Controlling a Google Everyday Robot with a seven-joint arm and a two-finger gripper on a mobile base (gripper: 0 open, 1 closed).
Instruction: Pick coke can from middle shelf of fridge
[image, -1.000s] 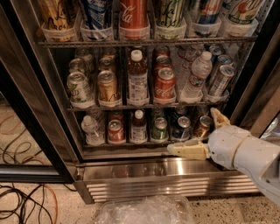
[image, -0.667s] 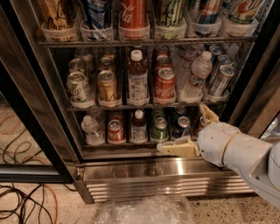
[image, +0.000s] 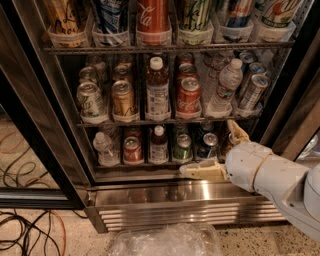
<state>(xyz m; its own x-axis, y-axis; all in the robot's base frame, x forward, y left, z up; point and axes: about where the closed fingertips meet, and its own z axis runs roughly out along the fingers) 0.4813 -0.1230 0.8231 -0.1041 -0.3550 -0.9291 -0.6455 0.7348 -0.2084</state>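
The coke can (image: 189, 97), short and red with white script, stands in a white cup-tray at the front of the middle shelf (image: 170, 120), right of centre in the fridge (image: 175, 200). My gripper (image: 216, 150) is open, low at the right in front of the bottom shelf. It is below and to the right of the coke can and apart from it. One cream finger (image: 200, 171) points left along the fridge sill. The other finger (image: 237, 131) rises toward the middle rack's right end.
A juice bottle (image: 157, 90) and a gold-tan can (image: 124, 97) stand left of the coke can, a water bottle (image: 225, 85) to its right. A tall red can (image: 153, 20) sits on the rack above. Cables (image: 25, 230) and crumpled plastic (image: 165, 242) lie on the floor.
My gripper has moved left, closer to the front of the fridge's bottom shelf, still open. The cans and bottles have not moved.
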